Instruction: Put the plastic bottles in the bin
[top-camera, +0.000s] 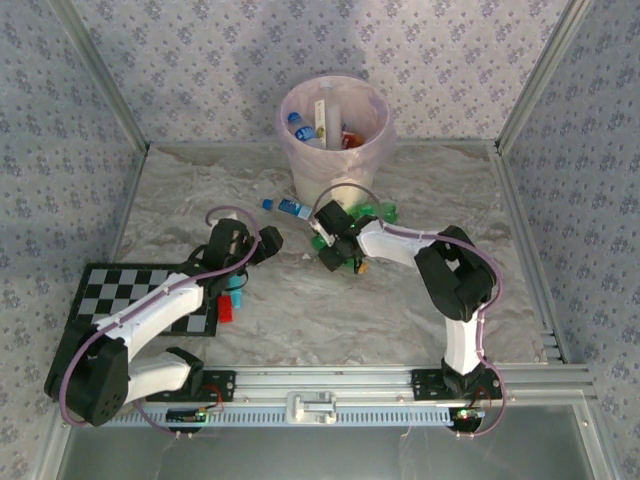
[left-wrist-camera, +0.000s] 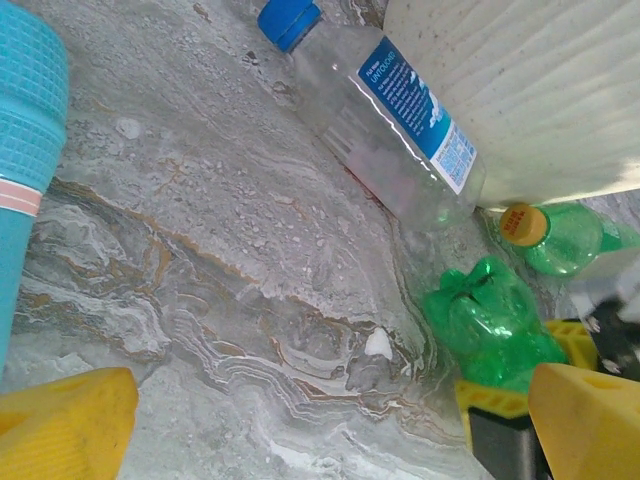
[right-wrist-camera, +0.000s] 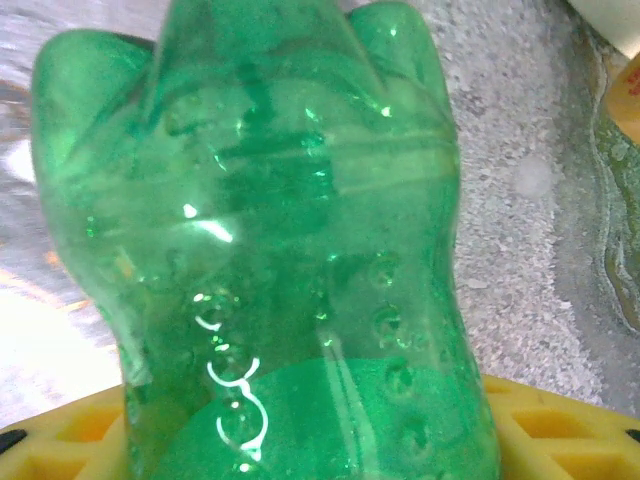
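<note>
Green bottle (right-wrist-camera: 270, 230), crumpled plastic, item in hand: sits low at the marbled table (top-camera: 420, 320) just in front of the bin (top-camera: 325, 180), clenched between the yellow fingers of the right gripper (top-camera: 336, 252). Step judged as the pick-up: grip taken, but whether the bottle has left the surface cannot be told. Next move calls for a straight lift high enough to clear the bin's rim, a short carry forward over the opening, then release. Left gripper (left-wrist-camera: 320, 445): jaws spread wide, empty, low over the table near the same cluster. Bin contents: several bottles already inside, blue-capped ones and something red among them. Outstanding: clear bottle (left-wrist-camera: 390, 110), blue cap and label, lying on its side against the bin's base; second green bottle (left-wrist-camera: 565, 235), orange-capped, just beside the held one and close to the bin wall. Possible obstruction: that neighbour and the bin wall crowd the lift path, and the left arm stands near. Other stock: teal tool (top-camera: 235, 283) with red end and checkerboard (top-camera: 120, 290), off to the left, likely not in the way.
</note>
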